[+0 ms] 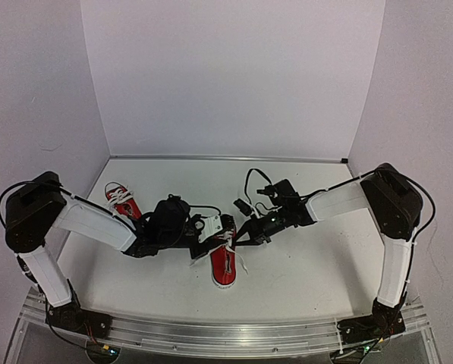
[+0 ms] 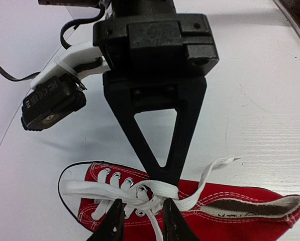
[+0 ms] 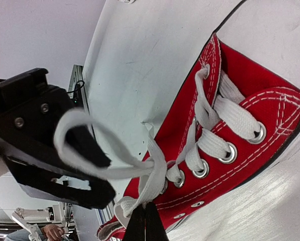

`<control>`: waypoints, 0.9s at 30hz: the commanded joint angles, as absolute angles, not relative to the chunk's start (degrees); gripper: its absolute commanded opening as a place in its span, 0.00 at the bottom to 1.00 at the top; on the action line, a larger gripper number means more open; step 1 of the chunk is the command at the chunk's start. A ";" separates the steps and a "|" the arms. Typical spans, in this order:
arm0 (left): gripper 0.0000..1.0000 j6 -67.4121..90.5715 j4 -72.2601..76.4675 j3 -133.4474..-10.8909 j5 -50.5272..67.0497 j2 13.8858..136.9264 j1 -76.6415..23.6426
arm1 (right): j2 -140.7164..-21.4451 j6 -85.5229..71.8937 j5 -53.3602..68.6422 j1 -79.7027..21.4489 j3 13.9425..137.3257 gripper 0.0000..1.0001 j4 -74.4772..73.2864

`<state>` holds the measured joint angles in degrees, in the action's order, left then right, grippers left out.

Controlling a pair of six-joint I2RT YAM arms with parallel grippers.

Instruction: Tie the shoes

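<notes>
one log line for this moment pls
step: tying front shoe | left gripper: open, straddling laces | right gripper: shut on lace | second shoe: back left, untouched

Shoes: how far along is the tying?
Done: on the near shoe the lace looks crossed at the top eyelets. In hand: the right gripper pinches that lace shut; a loop drapes over the open left gripper. Remaining: no bow yet, and the far shoe sits apart, its laces too small to judge.

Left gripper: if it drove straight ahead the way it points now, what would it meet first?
Probably the white laces crossing over the red shoe, just beyond the parted fingertips of the left gripper. Close behind them stands the right gripper, shut on one strand. Depth is unclear from the wrist view.
</notes>
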<state>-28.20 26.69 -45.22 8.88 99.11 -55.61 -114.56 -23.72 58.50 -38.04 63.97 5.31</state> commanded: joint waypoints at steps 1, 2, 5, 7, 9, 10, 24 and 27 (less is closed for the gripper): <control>0.30 -29.95 19.20 -44.33 9.49 94.17 -55.81 | -111.46 -24.06 56.95 -38.32 64.01 0.00 7.12; 0.32 -29.97 18.46 -43.89 9.64 93.61 -55.81 | -111.35 -24.08 56.79 -38.32 63.93 0.00 7.12; 0.36 -29.09 17.82 -42.34 8.87 91.15 -55.54 | -110.82 -24.26 56.38 -38.32 63.54 0.00 7.03; 0.40 -27.71 17.26 -42.25 8.79 89.36 -54.75 | -110.36 -24.41 56.29 -38.32 63.41 0.00 7.03; 0.49 -25.78 15.96 -43.16 8.88 87.83 -53.65 | -109.91 -24.64 56.25 -38.32 63.39 0.00 7.03; 0.55 -25.04 15.28 -43.83 8.72 87.43 -53.37 | -109.70 -24.82 56.25 -38.32 63.47 0.00 7.05; 0.69 -0.73 18.76 -54.33 15.72 94.83 -48.70 | -109.01 -25.13 55.41 -39.85 64.07 0.00 5.98; 0.68 3.95 19.67 -55.49 16.06 96.78 -48.20 | -108.47 -25.20 55.13 -39.90 63.95 0.00 5.90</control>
<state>-4.85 17.13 -52.32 13.70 94.50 -48.89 -112.15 -25.00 56.01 -39.37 63.72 5.35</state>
